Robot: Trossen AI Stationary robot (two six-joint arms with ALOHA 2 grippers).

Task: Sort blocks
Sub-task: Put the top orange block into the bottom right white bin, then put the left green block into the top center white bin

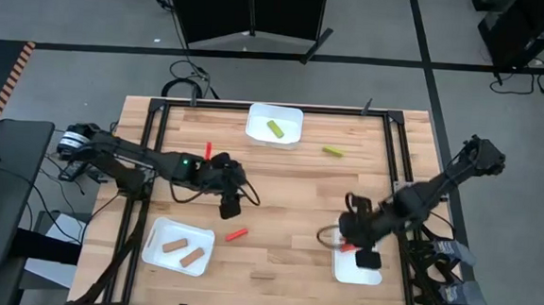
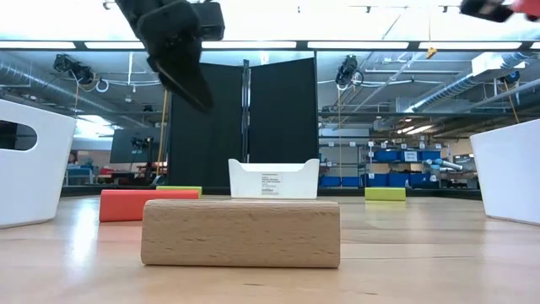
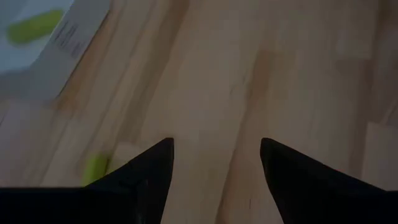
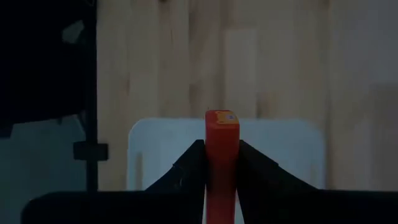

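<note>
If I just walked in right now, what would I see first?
Probably the right gripper pinching a red block right above a white tray at the table's front right. Next, the left gripper, open and empty, hovering over the table's middle-left. Loose blocks lie about too, like a tan block near the front edge and a red one by the left gripper.

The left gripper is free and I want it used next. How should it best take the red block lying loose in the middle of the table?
Probably from straight above. The red block lies flat on bare wood, slanted, nothing touching it. The open left gripper should turn so its fingers close across the block's narrow width at mid-length.
</note>
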